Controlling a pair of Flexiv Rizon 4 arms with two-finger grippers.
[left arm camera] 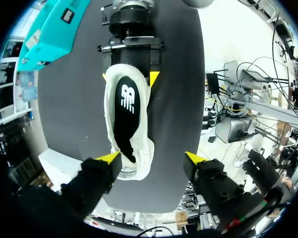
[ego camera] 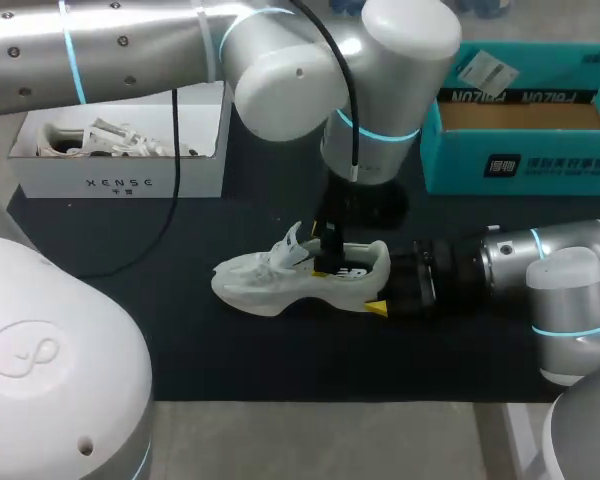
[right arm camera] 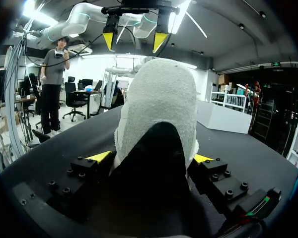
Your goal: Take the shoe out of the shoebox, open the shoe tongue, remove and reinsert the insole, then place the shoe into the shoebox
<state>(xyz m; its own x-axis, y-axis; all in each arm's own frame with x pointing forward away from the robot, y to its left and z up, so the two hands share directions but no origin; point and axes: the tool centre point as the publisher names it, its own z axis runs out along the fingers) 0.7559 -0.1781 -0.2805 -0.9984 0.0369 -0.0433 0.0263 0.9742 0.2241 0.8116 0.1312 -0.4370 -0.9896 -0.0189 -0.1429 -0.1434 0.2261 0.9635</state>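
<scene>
A white shoe (ego camera: pixel 280 280) stands on its sole on the black mat, toe to the left; the left wrist view shows its black insole (left arm camera: pixel 125 111) inside. My right gripper (ego camera: pixel 378 292) comes in low from the right and is shut on the shoe's heel (right arm camera: pixel 159 104), one yellow tip on each side. My left gripper (ego camera: pixel 328 260) hangs straight above the shoe's opening. Its fingers (left arm camera: pixel 109 157) stand open: one tip is by the shoe's front part, the other out over bare mat. Seen from the right wrist, the left gripper (right arm camera: pixel 134 40) hovers above the heel.
The open teal shoebox (ego camera: pixel 520 165) stands at the back right of the table. A white box (ego camera: pixel 120 183) holding pale items sits at the back left. Bare black mat (ego camera: pixel 280 350) lies in front of the shoe.
</scene>
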